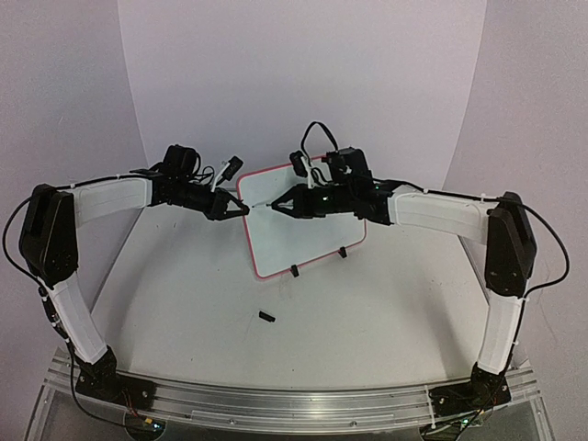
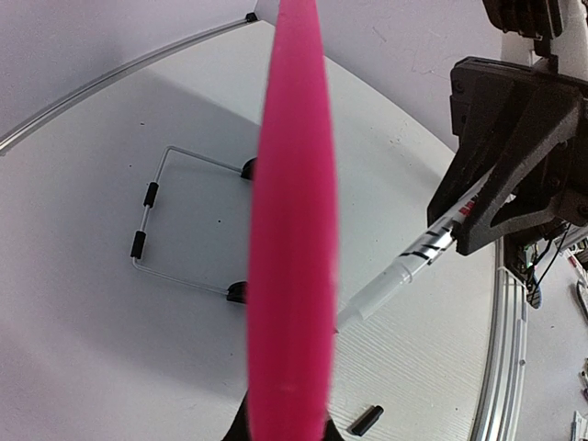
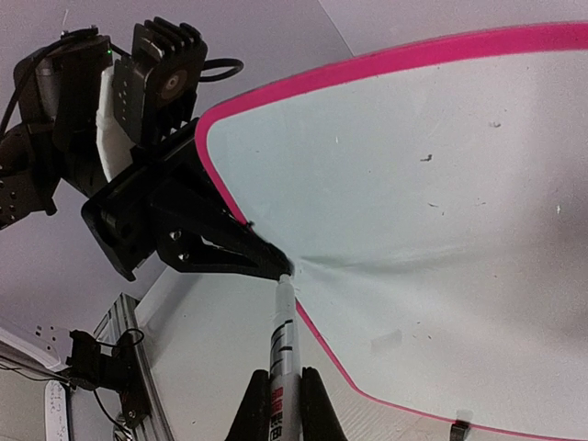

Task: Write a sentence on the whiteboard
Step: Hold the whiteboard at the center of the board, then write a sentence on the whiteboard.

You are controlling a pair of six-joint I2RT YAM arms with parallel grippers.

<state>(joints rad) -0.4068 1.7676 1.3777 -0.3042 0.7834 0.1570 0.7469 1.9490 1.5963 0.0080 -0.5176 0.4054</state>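
Right fingers (image 3: 250, 413) are clenched low on the barrel of a marker pen (image 3: 283, 354). Its tip points away to the whiteboard (image 3: 441, 184), meeting the white face just inside the pink frame. Left fingers (image 3: 225, 250) are clamped on that same frame edge, right beside the pen tip. A red patch and black bars mark the barrel, but the print is too blurred to read. Only the left wrist view shows the frame edge-on and the wire stand (image 2: 138, 243) behind the board. Overhead, a small black cap (image 1: 266, 317) lies on the counter (image 1: 184, 303) nearer the bases, and the board stands tilted farther back between both arms.
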